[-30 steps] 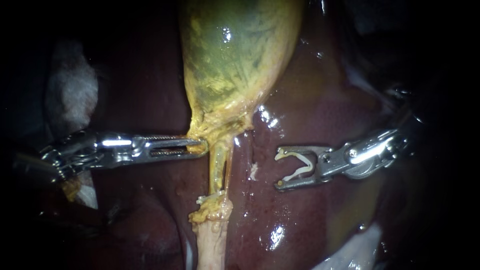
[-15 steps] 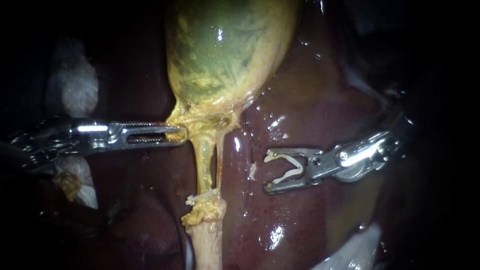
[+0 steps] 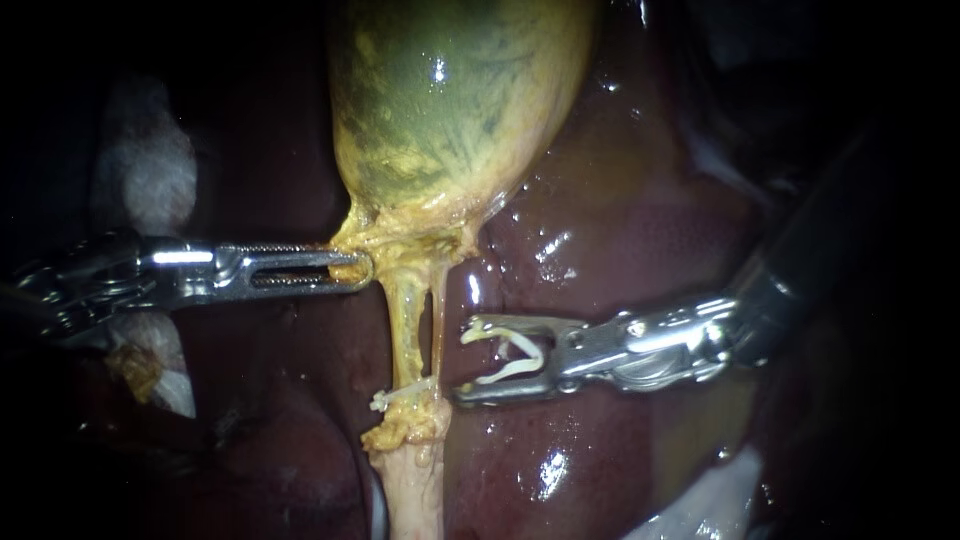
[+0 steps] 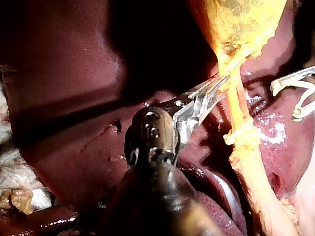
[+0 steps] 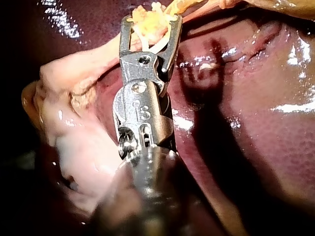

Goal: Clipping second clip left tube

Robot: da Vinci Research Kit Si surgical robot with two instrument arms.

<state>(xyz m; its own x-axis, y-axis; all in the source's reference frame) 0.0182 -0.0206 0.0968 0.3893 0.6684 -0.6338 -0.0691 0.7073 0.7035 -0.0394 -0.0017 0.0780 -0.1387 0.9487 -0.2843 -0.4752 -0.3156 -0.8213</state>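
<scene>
Dark red, wet liver (image 3: 620, 220) fills the background, and the green-yellow gallbladder (image 3: 450, 100) is seen at the upper centre of the frame. The neck of the gallbladder is pinched between the jaws of the left instrument (image 3: 358, 270), which enters from the middle left. From that neck the left tube (image 3: 405, 320) runs straight down the centre of the frame, its long axis vertical. A thinner right tube (image 3: 441, 315) lies just beside it. A white placed clip (image 3: 400, 395) is seen across the lower end, just above a fatty clump. The right instrument (image 3: 462, 360) is held just right of the tubes. Its jaws are spread wide and both bear on a white loaded clip (image 3: 510, 355), whose mouth points left, crosswise to the tube. The approach is judged to be the step in hand, since nothing is yet straddled. An advance to the left is called for, so that only the left tube is taken between the clip's legs, above the placed clip, before the jaws are squeezed.
</scene>
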